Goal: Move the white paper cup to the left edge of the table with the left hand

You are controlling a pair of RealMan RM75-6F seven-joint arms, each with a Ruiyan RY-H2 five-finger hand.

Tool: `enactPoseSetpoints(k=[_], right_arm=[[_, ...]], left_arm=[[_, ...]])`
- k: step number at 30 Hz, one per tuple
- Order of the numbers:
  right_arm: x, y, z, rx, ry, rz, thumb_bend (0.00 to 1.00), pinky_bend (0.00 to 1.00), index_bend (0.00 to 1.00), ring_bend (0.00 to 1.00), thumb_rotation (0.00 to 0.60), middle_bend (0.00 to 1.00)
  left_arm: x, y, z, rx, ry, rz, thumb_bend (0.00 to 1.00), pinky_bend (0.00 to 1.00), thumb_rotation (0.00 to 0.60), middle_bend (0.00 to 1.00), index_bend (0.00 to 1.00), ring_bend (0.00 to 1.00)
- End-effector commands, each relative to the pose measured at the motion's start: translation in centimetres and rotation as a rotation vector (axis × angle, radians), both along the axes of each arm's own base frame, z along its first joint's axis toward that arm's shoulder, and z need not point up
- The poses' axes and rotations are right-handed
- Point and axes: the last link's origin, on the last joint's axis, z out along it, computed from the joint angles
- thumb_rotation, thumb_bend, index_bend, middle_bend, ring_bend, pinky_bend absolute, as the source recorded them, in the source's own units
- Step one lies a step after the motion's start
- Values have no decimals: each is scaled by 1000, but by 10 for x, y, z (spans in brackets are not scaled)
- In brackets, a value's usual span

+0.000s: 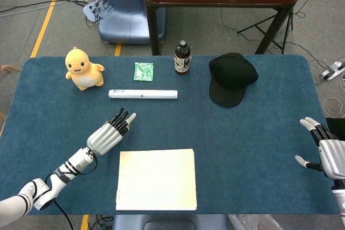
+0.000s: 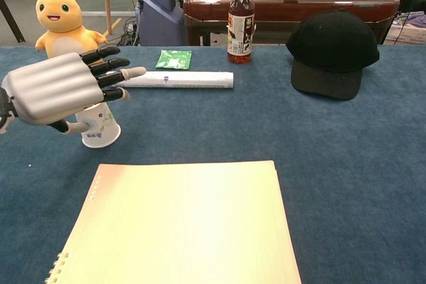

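Cup (image 2: 98, 126) stands upside down on the tabletop (image 2: 219, 121), just beyond the notebook's (image 2: 186, 224) left corner, not yet gripped. I have the left robot hand (image 2: 56, 90) spread wide at it; grasp and carry remain.

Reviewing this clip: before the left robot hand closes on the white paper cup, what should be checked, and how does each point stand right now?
1. Left robot hand open, fingers apart: ok.
2. White paper cup standing on the table, mouth down: ok.
3. Hand placed around the cup: cannot tell; it is at the cup, which the head view hides.
4. Notebook clear of the cup: ok.
5. Table to the cup's left bare: ok.
6. Right robot hand open and far off: ok.
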Motion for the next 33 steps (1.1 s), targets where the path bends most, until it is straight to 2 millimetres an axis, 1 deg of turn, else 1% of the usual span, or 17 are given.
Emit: enactPoseSetpoints(k=[1, 8, 19, 26, 33], right_arm=[[0, 0, 0, -1, 1, -1, 0, 372, 152, 144, 600, 134], [0, 0, -1, 2, 0, 0, 0, 372, 152, 144, 600, 134], [0, 0, -2, 8, 0, 1, 0, 372, 152, 144, 600, 134], [1, 0, -2, 12, 0, 2, 0, 372, 152, 144, 600, 134], [1, 0, -2, 12, 0, 2, 0, 372, 152, 144, 600, 135]], left_arm=[[-2, 0, -1, 8, 9, 5, 153, 0, 600, 0, 292, 0], [-4, 0, -1, 19, 16, 21, 153, 0, 600, 0, 309, 0], [-15, 5, 4, 57, 60, 57, 154, 0, 600, 0, 310, 0], [-15, 6, 4, 69, 52, 51, 154, 0, 600, 0, 316, 0], [-16, 5, 4, 73, 41, 54, 154, 0, 600, 0, 343, 0]])
